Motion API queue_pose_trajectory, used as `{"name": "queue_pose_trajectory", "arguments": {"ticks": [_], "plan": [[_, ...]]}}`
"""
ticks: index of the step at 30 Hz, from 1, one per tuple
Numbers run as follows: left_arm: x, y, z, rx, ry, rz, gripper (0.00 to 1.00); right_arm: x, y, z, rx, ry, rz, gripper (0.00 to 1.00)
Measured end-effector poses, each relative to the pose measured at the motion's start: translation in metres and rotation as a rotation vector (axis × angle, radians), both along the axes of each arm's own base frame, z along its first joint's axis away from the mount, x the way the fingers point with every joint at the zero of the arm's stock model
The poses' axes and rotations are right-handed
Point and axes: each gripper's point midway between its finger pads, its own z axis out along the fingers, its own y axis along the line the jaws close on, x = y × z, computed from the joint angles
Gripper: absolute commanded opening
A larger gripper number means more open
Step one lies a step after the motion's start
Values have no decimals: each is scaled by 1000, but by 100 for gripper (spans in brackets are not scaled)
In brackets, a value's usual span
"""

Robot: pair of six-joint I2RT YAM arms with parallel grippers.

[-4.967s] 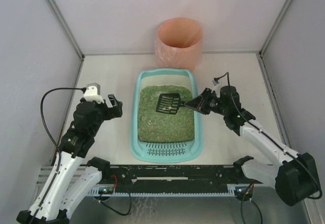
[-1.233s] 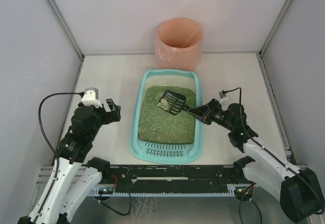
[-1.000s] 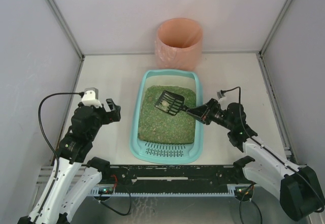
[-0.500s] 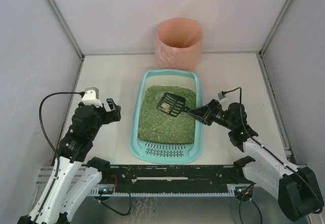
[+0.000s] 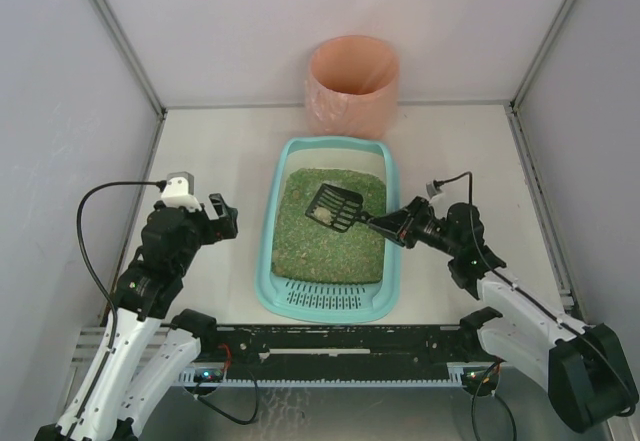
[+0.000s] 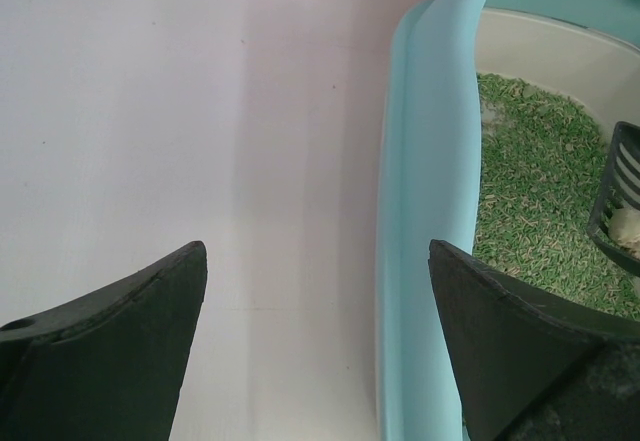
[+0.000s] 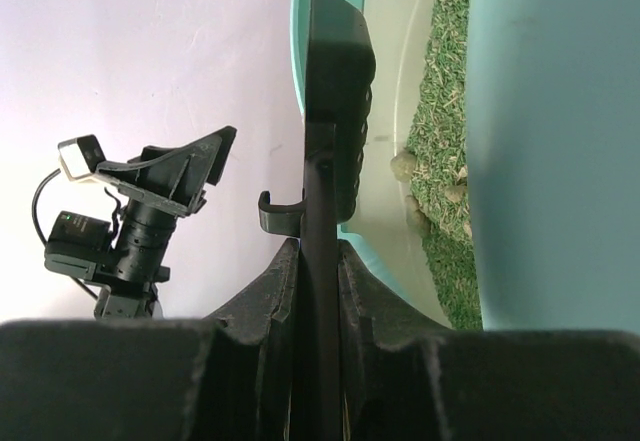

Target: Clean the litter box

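Tipping is being risked: the pale clump (image 5: 322, 216) being carried on the black slotted scoop (image 5: 337, 202) could be spilled into the green-brown granules (image 5: 330, 253) if the handle (image 5: 367, 219), being clamped by the right gripper (image 5: 388, 224), is rolled. The left gripper (image 5: 223, 218) is being held wide open, empty, beside the smooth teal litter box (image 5: 330, 308) at frame centre.

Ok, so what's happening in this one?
The right hand grips the black scoop by its handle and holds it over the granules in the teal litter box, with a pale clump resting in it. The left hand is open and empty, beside the box's left rim. The pink-orange bin stands behind the box.
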Motion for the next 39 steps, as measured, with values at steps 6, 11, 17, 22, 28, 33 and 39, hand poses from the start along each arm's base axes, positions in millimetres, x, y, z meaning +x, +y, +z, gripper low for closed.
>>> {"name": "queue_pose_trajectory", "arguments": {"ticks": [6,11,17,22,28,33,39], "plan": [[0,0,1,-2,-5,1,95,1,-4,8,-11,-27,-8,0],[0,1,1,-2,-6,2,95,-4,2,5,-13,-24,23,0],[0,1,1,-2,-3,4,95,4,-11,8,10,-15,-26,0],[0,1,1,-2,-4,5,95,4,-4,9,16,-5,12,0],[0,2,1,-2,-4,6,95,5,-5,10,27,2,0,0],[1,3,0,0,2,13,96,5,-7,16,33,-4,2,0],[2,3,-3,-9,14,23,99,7,0,24,23,-22,11,0]]}}
